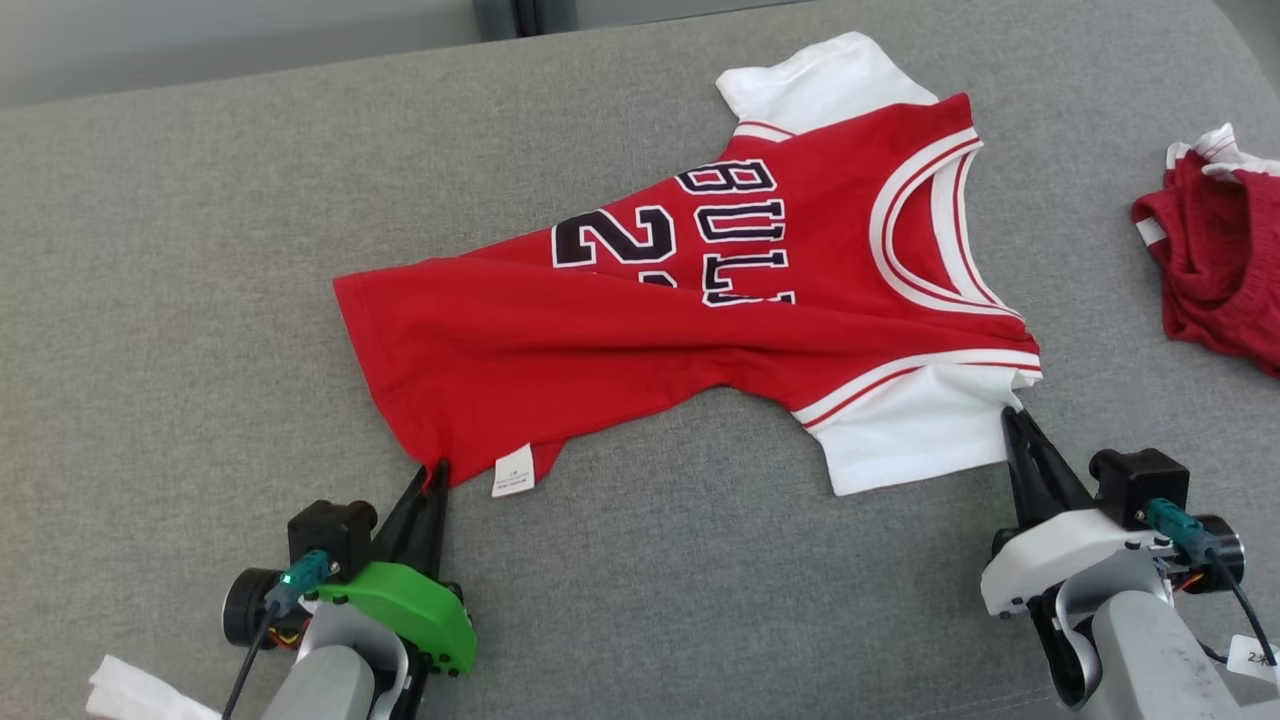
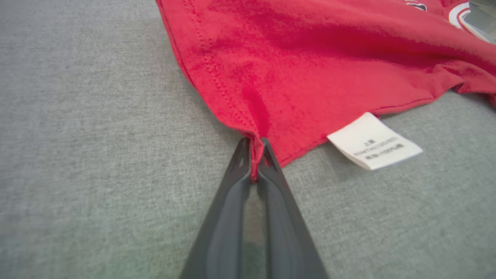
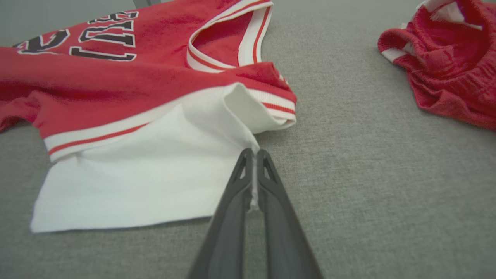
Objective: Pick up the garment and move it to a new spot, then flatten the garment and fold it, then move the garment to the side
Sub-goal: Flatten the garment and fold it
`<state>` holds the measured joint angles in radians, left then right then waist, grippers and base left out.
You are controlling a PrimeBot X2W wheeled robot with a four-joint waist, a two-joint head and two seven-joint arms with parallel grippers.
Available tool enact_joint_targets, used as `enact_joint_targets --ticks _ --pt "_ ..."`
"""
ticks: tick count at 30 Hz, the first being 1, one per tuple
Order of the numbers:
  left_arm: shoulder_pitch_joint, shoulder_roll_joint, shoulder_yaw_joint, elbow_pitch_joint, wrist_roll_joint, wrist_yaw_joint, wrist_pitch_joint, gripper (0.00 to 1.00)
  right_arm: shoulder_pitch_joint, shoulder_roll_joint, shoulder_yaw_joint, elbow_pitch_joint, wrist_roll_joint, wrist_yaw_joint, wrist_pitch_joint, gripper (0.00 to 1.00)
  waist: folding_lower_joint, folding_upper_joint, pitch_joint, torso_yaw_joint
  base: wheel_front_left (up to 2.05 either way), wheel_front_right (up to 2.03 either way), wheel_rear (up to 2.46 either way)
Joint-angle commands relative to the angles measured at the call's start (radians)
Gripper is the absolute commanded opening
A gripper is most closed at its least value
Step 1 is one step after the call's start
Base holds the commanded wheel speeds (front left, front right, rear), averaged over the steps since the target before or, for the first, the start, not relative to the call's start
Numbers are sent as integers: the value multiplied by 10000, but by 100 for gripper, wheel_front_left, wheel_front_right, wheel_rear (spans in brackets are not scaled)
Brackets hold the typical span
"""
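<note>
A small red knitted basketball jersey with white short sleeves, black-and-white lettering and red-and-white trim [image 1: 600,330] is spread, lettering up, on a grey woven upholstered surface [image 1: 200,250]. In the head view its neck is turned to the right and its hem to the left.

The left gripper [image 1: 437,468] is closed on the near corner of the red hem. A thin fold of cloth is pinched between its fingertips, just beside a white rectangular care label [image 1: 513,472]. The right gripper [image 1: 1012,412] is closed on the edge of the near white sleeve [image 1: 920,440], close to the striped shoulder trim. A crumpled red garment with white trim [image 1: 1215,250] lies well apart at the right.

The jersey is judged to be light, soft and limp, so no shape will be kept once it is lifted. Sag between the 2 pinched points is to be expected, and the diagonal ridge across the body would be eased by tension. Stitched edges such as the hem corner and the sleeve seam are judged the firmest places for a hold. Both holds are shallow, so slipping out under a sharp pull is possible.
</note>
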<state>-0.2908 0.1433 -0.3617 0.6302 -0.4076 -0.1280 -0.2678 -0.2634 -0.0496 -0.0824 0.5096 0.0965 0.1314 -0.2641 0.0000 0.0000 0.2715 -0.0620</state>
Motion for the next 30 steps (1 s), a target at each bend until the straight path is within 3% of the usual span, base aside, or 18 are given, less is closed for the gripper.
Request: enact_joint_targets --ticks 1,7,10,15,19,27,30 --pt "345 -10 97 -74 152 -43 54 0 80 -31 -45 -233 105 -17 0 0 0 0 -401 76 0 0 0" --pt "461 -182 991 -1738 334 -42 42 0 -97 -31 -274 -1966 696 -17 0 0 0 0 -1292 191 0 0 0" --pt "207 9 1044 -2716 476 -42 43 0 -432 -34 -458 -2895 824 -17 0 0 0 0 -1698 232 0 0 0" --pt "-644 586 1147 -3860 411 -42 43 0 -1472 -28 -735 -4285 586 -17 0 0 0 0 -2121 301 0 0 0" --pt "-1791 1428 1064 -4486 239 -40 42 0 -2649 -54 -713 -5132 81 -17 0 0 0 0 -2378 317 0 0 0" --pt "-4112 2916 921 -4801 -108 -40 504 0 -5288 -1234 -335 -4982 -565 -17 211 0 0 0 -2315 467 0 0 0" --pt "-4669 3048 917 -4609 -463 -40 966 0 -6153 -1557 -99 -4477 -818 -17 458 0 0 0 -1995 530 0 0 0"
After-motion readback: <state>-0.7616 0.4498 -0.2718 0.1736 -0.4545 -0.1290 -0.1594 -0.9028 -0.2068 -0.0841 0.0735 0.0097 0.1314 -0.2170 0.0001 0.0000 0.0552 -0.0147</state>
